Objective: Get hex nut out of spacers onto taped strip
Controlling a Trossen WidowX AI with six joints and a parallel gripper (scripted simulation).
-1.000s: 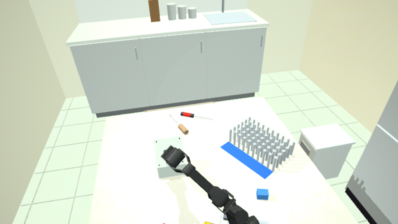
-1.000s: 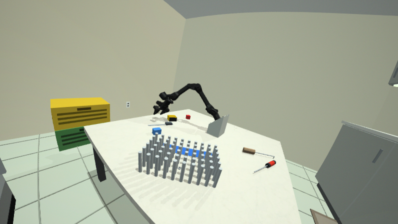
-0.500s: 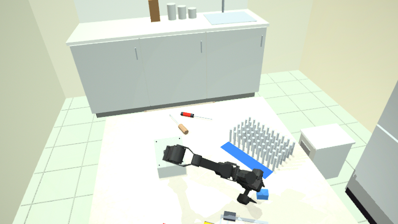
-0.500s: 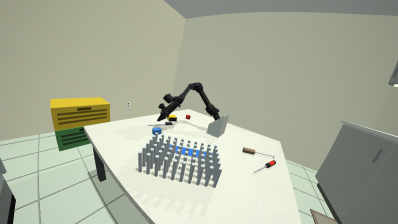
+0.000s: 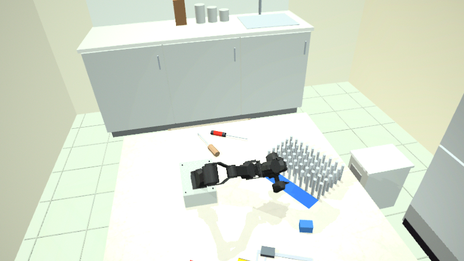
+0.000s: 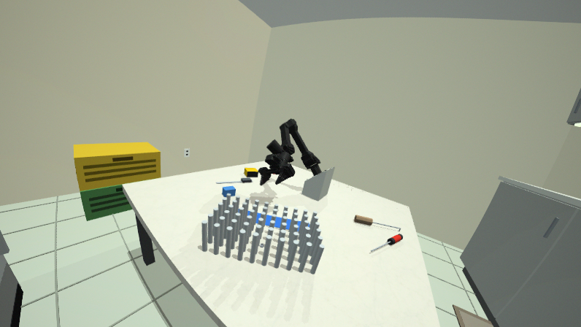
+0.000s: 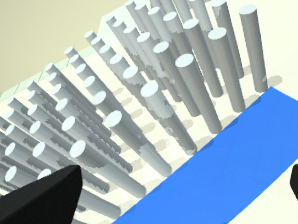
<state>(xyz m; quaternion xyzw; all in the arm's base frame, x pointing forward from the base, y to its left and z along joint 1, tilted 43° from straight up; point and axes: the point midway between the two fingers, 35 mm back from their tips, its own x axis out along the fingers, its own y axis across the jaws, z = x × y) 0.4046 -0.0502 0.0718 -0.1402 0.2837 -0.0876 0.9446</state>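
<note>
The pincer hangs spread and empty above the strip just before the spacers, likely surveying, since the nut can't be picked out among them.

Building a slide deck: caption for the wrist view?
Open gripper poised above the blue taped strip, facing rows of standing metal spacers.

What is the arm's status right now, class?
Black gripper jaws open, empty, over blue taped strip. Small hex nut not picked out among grey standing spacers. Tools untouched: wooden-handled hook, red-handled screwdriver.
</note>
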